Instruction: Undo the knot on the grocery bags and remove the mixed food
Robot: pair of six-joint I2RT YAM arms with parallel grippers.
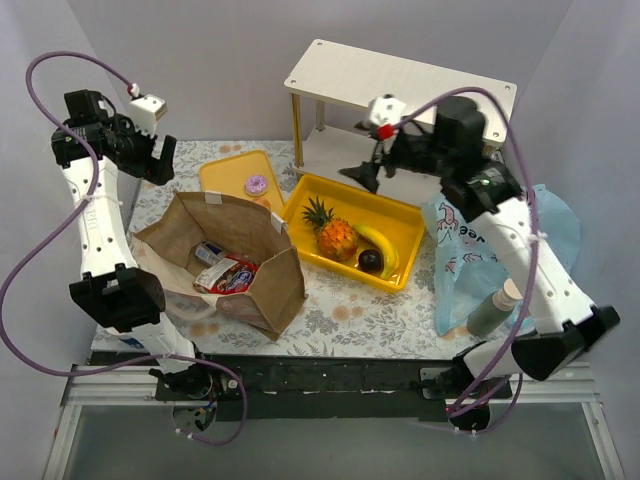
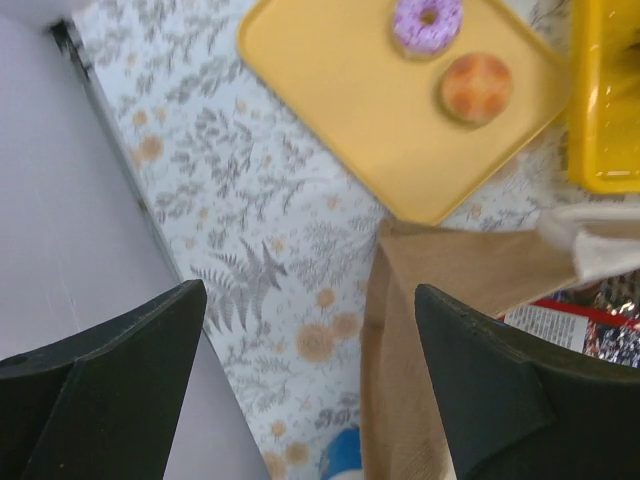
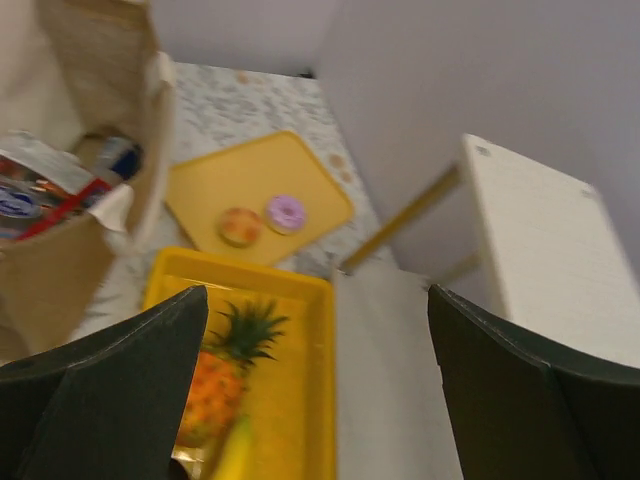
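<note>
The brown paper bag (image 1: 230, 255) stands open at the left, with a red cookie packet (image 1: 232, 276) and a small can (image 1: 209, 253) inside. The light-blue plastic bag (image 1: 490, 260) lies open at the right, with a bottle (image 1: 493, 308) standing at its near edge. A pineapple (image 1: 332, 232), a banana (image 1: 383, 248) and a dark round fruit (image 1: 370, 261) lie in the deep yellow tray (image 1: 400, 212). A pink doughnut (image 2: 428, 22) and an orange-brown bun (image 2: 476, 86) lie on the flat tray (image 2: 340, 110). My left gripper (image 1: 160, 158) is open and empty above the bag's far left corner. My right gripper (image 1: 368, 172) is open and empty above the deep tray's far edge.
A white two-level shelf (image 1: 400, 80) with yellow legs stands at the back behind the deep tray. The floral tablecloth (image 2: 250, 230) covers the table. Grey walls close in on the left, back and right.
</note>
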